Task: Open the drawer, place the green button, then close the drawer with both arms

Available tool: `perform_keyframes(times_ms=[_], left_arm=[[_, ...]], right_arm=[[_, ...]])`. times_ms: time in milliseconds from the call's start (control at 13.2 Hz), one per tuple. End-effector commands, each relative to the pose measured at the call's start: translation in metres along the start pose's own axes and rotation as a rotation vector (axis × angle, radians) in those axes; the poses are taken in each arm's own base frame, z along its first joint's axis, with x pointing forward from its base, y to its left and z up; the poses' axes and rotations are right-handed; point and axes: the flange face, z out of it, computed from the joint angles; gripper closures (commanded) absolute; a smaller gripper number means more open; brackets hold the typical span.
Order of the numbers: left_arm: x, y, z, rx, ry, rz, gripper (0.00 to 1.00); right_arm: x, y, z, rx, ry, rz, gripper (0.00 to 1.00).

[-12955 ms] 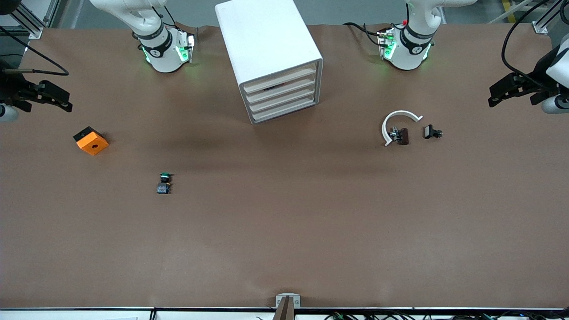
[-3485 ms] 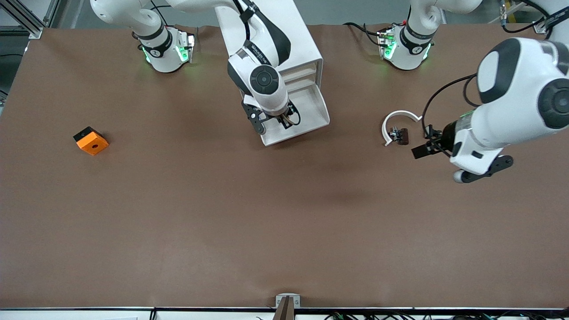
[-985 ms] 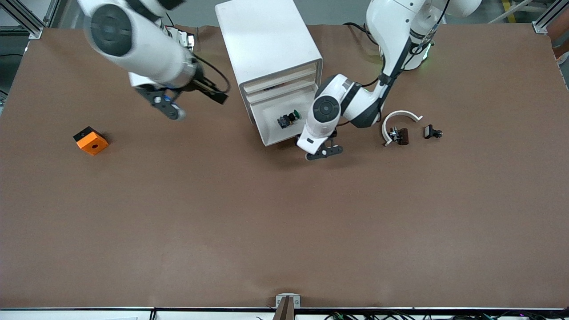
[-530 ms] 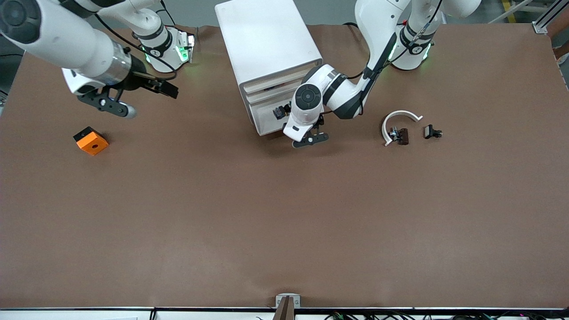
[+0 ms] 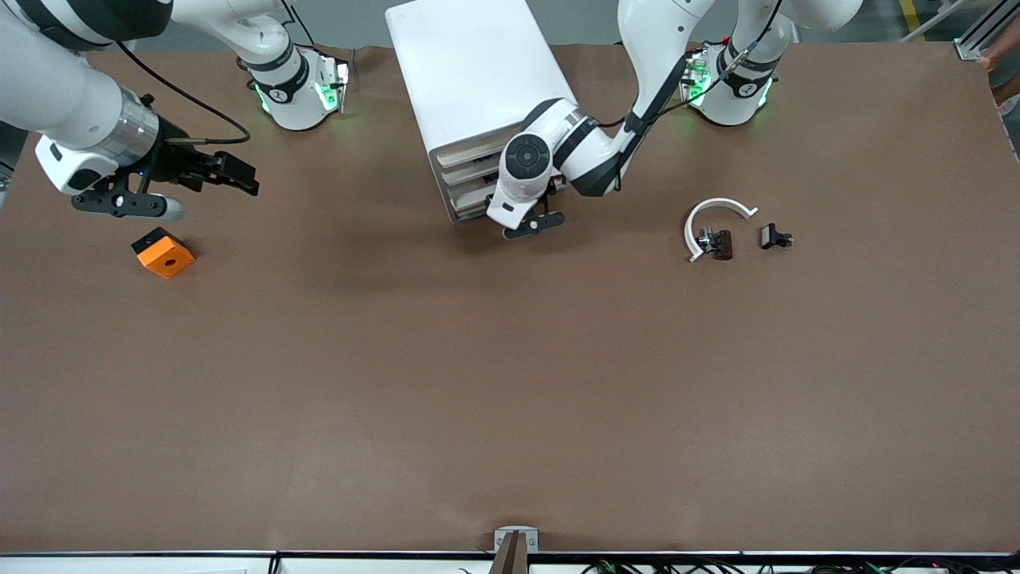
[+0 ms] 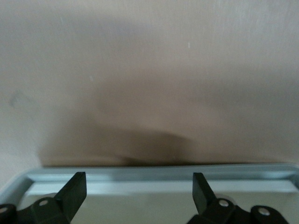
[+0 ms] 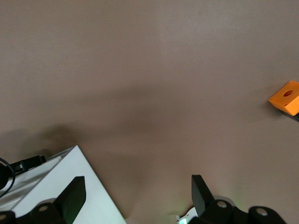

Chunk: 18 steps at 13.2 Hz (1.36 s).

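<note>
At the cabinet's (image 5: 478, 80) slatted front, the drawer (image 5: 470, 209) sits nearly flush with the three others, its cream slat partly covered by the left arm (image 5: 558, 151). The button cannot be seen in any view. The left gripper (image 6: 138, 196) is hidden under its wrist in the front view; the left wrist view shows its two black fingers (image 6: 74, 191) spread wide with nothing between them, right at a pale rim of the drawer (image 6: 154, 173), with brown table (image 6: 149, 70) past it.

The left arm comes from its base at its end of the table and bends down to the cabinet front. The right arm (image 5: 64, 104) reaches out toward its own end of the table, and the right gripper (image 5: 231, 174) hangs in the air over bare table between the cabinet and the orange cube (image 5: 163, 252). Its fingers (image 7: 74, 193) stand apart and hold nothing; the right wrist view shows the cube (image 7: 287, 97) and a corner of the white cabinet (image 7: 60, 186).

Toward the left arm's end lie a white arc (image 5: 713, 215) with a small dark piece (image 5: 717, 243) touching it, and another small black piece (image 5: 774, 237) just beside them
</note>
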Motion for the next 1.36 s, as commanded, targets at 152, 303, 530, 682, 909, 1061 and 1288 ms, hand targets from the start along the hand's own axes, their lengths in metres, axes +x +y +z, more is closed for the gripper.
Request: perform_keyframes(times_ms=[152, 303, 530, 682, 909, 1061, 1288], left_arm=[[-0.029, 0.007, 0.020, 0.025, -0.043, -0.014, 0.00], [-0.024, 0.008, 0.015, 0.015, -0.042, -0.023, 0.00], [0.008, 0.006, -0.003, -0.018, -0.023, -0.059, 0.00], [0.039, 0.000, -0.019, -0.043, -0.010, -0.090, 0.00], [0.086, -0.015, -0.044, -0.073, 0.027, -0.130, 0.00], [0.121, -0.031, -0.069, -0.091, 0.074, -0.153, 0.00], [0.167, -0.067, -0.116, -0.107, 0.129, -0.207, 0.00]], right_arm=[[-0.007, 0.047, 0.001, -0.020, 0.023, -0.061, 0.00], [-0.003, 0.067, 0.000, -0.030, 0.025, -0.093, 0.00], [0.000, 0.097, -0.003, -0.042, 0.029, -0.116, 0.00], [0.000, 0.112, -0.005, -0.042, 0.031, -0.134, 0.00], [-0.001, 0.115, -0.025, -0.081, 0.054, -0.139, 0.00], [-0.009, 0.110, -0.052, -0.085, 0.049, -0.144, 0.00], [-0.017, 0.100, -0.087, -0.089, 0.076, -0.162, 0.00]])
